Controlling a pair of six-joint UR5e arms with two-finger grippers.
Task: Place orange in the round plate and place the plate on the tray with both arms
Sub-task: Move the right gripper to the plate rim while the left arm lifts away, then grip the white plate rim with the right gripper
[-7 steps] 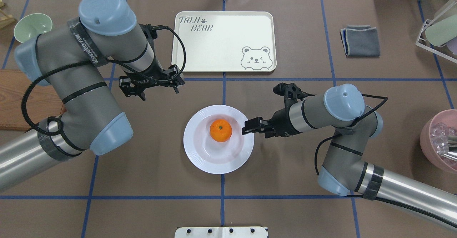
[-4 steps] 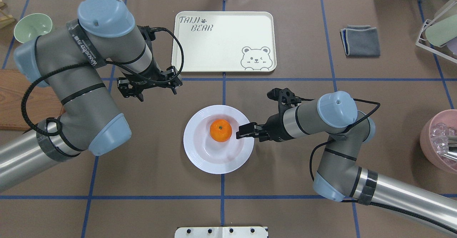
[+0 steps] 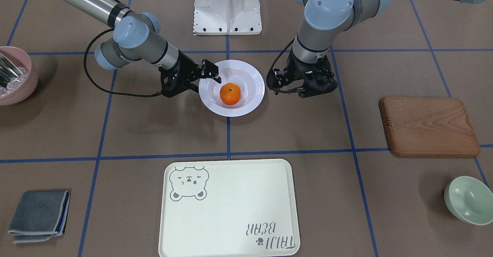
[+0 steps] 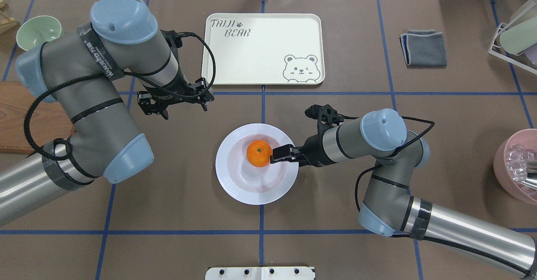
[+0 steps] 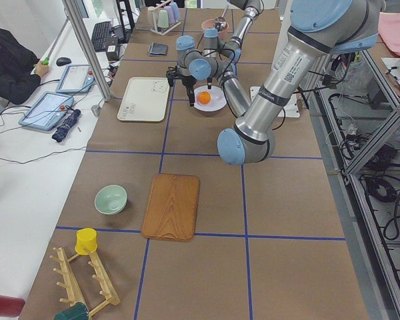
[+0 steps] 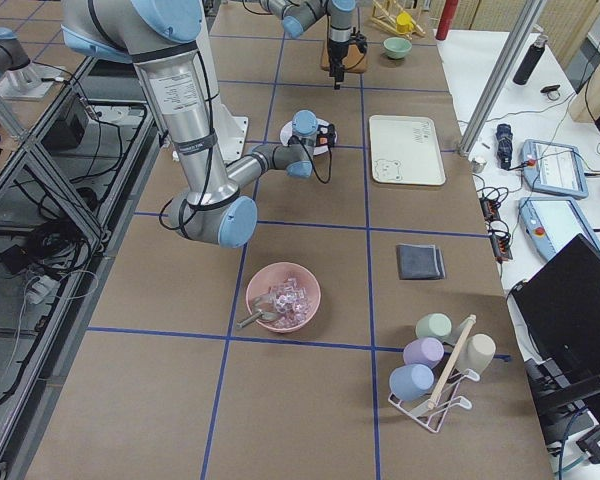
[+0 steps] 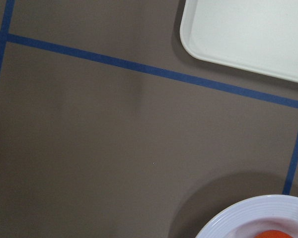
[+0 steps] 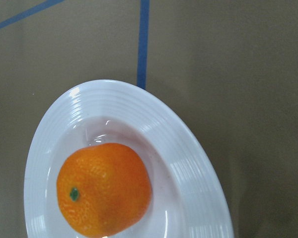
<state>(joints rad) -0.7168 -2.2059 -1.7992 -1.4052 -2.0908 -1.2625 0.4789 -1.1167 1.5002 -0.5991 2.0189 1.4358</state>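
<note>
The orange (image 4: 259,153) lies in the middle of the white round plate (image 4: 235,187), which rests on the brown table centre. My right gripper (image 4: 277,154) reaches in from the right over the plate's rim, its tip almost at the orange, and it looks open. In the right wrist view the orange (image 8: 104,188) and the ridged plate rim (image 8: 188,158) fill the lower left of the frame. My left gripper (image 4: 186,110) hangs open above bare table, up and left of the plate, holding nothing. The cream tray (image 4: 260,40) lies beyond the plate with nothing on it.
A wooden board (image 3: 427,126) and a pale-green bowl (image 3: 468,199) sit on my left side. A grey cloth (image 4: 423,47), a cup rack (image 4: 516,36) and a pink bowl (image 4: 516,166) are on my right.
My right gripper has slid further left over the plate, close to the orange. The left arm has barely shifted.
</note>
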